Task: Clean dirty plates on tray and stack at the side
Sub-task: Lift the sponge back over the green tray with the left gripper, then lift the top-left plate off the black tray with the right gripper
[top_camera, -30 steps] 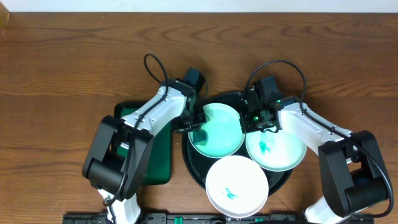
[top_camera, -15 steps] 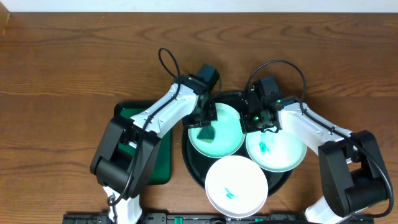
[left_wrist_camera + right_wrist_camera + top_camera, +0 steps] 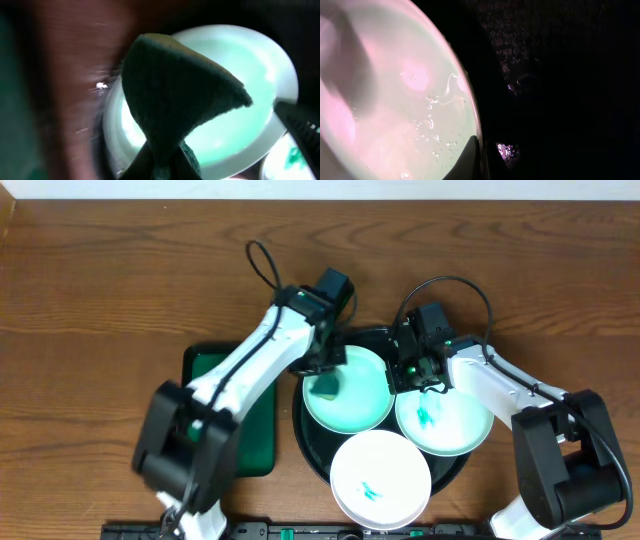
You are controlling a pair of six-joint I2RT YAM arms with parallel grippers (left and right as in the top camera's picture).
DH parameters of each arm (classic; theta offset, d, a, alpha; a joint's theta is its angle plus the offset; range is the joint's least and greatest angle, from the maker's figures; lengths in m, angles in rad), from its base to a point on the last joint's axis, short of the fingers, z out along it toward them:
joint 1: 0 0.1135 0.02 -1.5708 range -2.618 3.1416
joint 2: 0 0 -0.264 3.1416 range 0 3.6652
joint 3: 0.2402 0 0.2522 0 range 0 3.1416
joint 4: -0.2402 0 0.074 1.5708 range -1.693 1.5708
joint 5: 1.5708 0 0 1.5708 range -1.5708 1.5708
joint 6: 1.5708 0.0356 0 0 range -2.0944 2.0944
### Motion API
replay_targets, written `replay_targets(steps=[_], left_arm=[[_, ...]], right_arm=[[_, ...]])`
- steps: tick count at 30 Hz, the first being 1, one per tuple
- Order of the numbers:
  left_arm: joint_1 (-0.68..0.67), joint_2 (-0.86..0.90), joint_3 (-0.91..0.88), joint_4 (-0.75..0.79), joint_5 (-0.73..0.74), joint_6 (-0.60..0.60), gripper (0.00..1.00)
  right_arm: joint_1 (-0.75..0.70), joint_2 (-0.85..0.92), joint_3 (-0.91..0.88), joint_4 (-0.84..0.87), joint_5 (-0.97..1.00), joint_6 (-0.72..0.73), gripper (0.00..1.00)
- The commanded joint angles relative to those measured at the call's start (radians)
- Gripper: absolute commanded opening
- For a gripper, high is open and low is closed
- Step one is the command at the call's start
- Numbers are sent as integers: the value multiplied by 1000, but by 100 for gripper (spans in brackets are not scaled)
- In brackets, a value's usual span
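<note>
Plates (image 3: pixel 380 472) are sitting on the black tray (image 3: pixel 303 442) at its 11, 3 and 6 o'clock. Left gripper (image 3: pixel 322 372) is pinching a green scouring pad (image 3: pixel 175 90), holding it above the mint plate (image 3: pixel 358 398) at 11; right gripper (image 3: pixel 401 372) is clamping that plate's 3 o'clock rim.

Both your arms reach inward.
Your left gripper (image 3: pixel 322 369) is clamped tight; your right gripper (image 3: pixel 402 372) is pinched closed.

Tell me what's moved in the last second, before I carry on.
The left gripper, shut on the sponge, lifted up off the back plate. The right gripper stays clamped on that plate's rim. Nothing else moved.
</note>
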Motion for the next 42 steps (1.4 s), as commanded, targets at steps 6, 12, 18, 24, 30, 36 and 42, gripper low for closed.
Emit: replay_targets(steps=[6,12,18,24,30,36,42], left_arm=[[21,-190,26,-178,-440,-5,7],[104,-188,8,-223,-361,10,7],[170,-188,6,-243,-340,11,7],[227,-188,6,-257,-325,50,7],[276,-188,1,-260,-303,82,7],[302,-188,-27,-259,-302,97,7],[302,-188,-35,-259,-303,104,7]], right_arm=[[0,5,0,10,10,-19,1],[0,-65,24,12,8,-32,1],[3,-190,27,8,35,-54,1],[34,-289,27,-14,138,-76,1],[97,-349,27,-41,286,-105,1],[179,-389,37,-70,456,-113,1],[211,-391,94,-141,555,-117,1]])
